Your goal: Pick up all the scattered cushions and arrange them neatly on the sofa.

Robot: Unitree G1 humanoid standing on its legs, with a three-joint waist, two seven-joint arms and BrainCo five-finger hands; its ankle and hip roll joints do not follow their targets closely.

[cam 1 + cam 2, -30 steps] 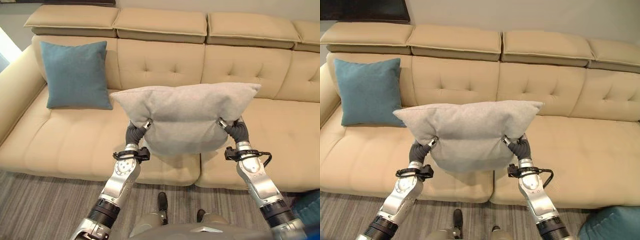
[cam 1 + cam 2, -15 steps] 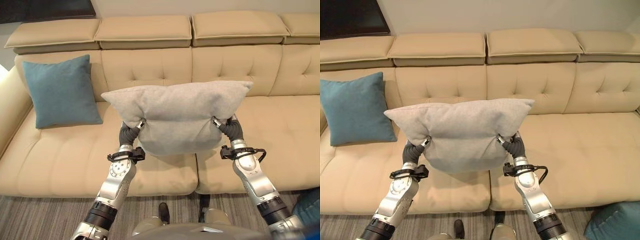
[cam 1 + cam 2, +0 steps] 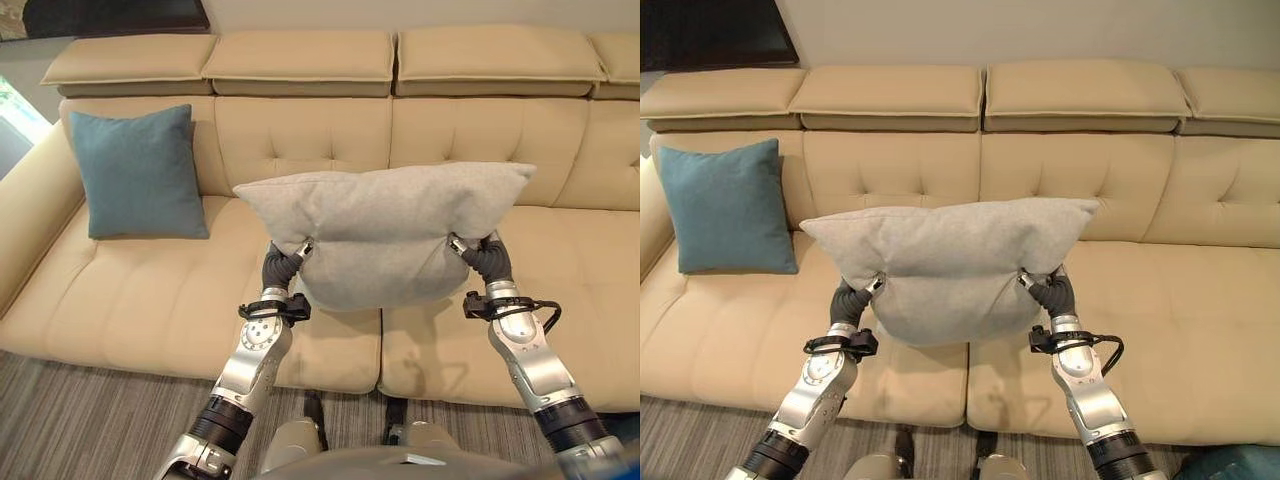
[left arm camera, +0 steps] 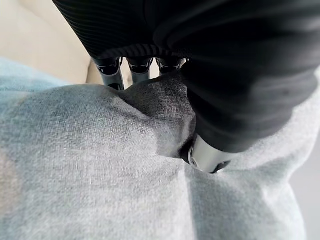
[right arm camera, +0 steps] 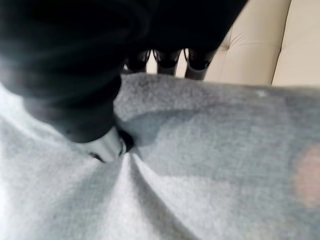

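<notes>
While I hold the grey cushion (image 3: 385,230) up in front of me, its long axis runs side to side, level, with its two upper corners pointing out to my left and my right and its bulging lower edge sagging toward me. It hangs in the air above the middle seats of the beige sofa (image 3: 130,290), clear of the seat, over the seam between two seat pads.

My left hand (image 3: 287,262) grips the cushion's lower left part, and my right hand (image 3: 480,254) grips the lower right part. Both arms reach up and forward from below, wrists bent so the dark ribbed covers slant in toward the cushion. Seen from my left wrist, my fingers (image 4: 111,70) curl over the grey cloth while the thumb (image 4: 207,157) presses into it from the near side, bunching the fabric. From my right wrist the same pinch shows: fingers (image 5: 165,57) over the far side, thumb (image 5: 107,147) dug into a crease.

A teal cushion (image 3: 140,172) stands upright on the sofa's left seat, leaning against the backrest near the armrest, well apart from the grey one.
</notes>
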